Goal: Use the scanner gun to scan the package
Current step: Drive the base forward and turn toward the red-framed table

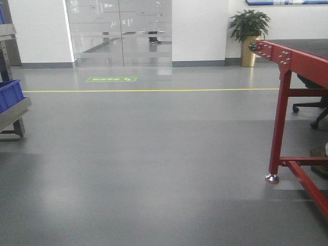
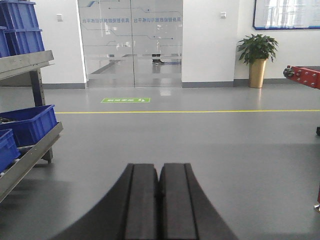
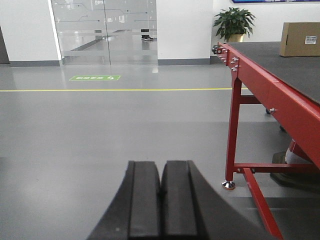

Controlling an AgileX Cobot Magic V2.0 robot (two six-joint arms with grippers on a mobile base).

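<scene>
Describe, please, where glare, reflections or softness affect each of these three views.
Front-facing view: hazy, with the glass doors washed out and their sheen spreading over the floor. Left wrist view: crisper, though the shut left gripper is a dark mass in the foreground. Right wrist view: even light, the right gripper equally dark, the distant package too small for detail.

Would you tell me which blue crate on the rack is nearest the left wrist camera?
The crate cut by the left edge, lowest on the sloping shelf, before its neighbour.
</scene>
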